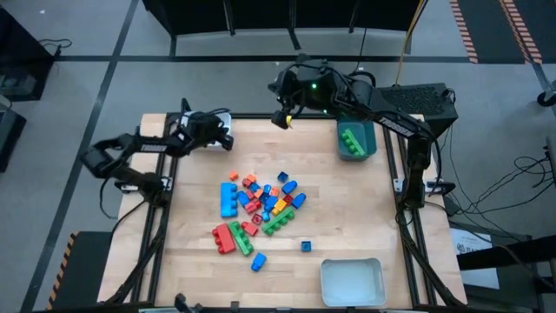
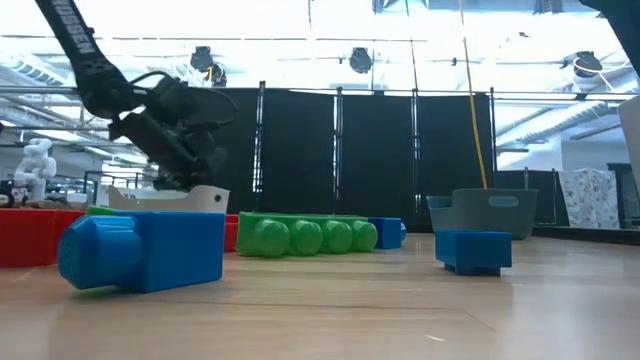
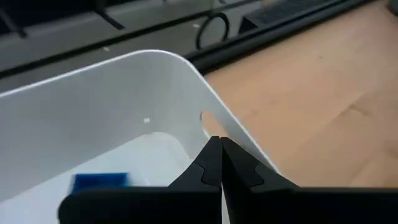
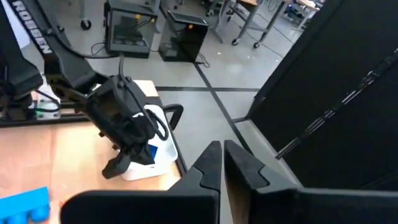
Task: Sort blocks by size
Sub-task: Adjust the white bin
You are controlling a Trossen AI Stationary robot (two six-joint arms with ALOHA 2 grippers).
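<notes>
Hovering with fingers pressed together and nothing between them — left gripper [image 3: 219, 163] over the white tray [image 1: 221, 132] at the table's far left corner, one blue block [image 3: 99, 181] already lying inside. Judging the drop done, so the step in hand is going back for the next piece. Lifting clear of the tray's rim first, then spreading the fingers before coming down, not after — advisable, to avoid knocking neighbours.

Waiting also pressed shut and empty: right gripper [image 1: 282, 118], at the far edge near the middle, beside the teal tray [image 1: 369, 149] holding a green block [image 1: 352, 140].

Lying in a tight cluster at the table's centre — the remaining blocks [image 1: 261, 209], with a small blue cube [image 1: 306, 246] apart toward the near edge. Picking an outlying piece first looks wiser; approaching square to its sides, pinching across the narrow width.
</notes>
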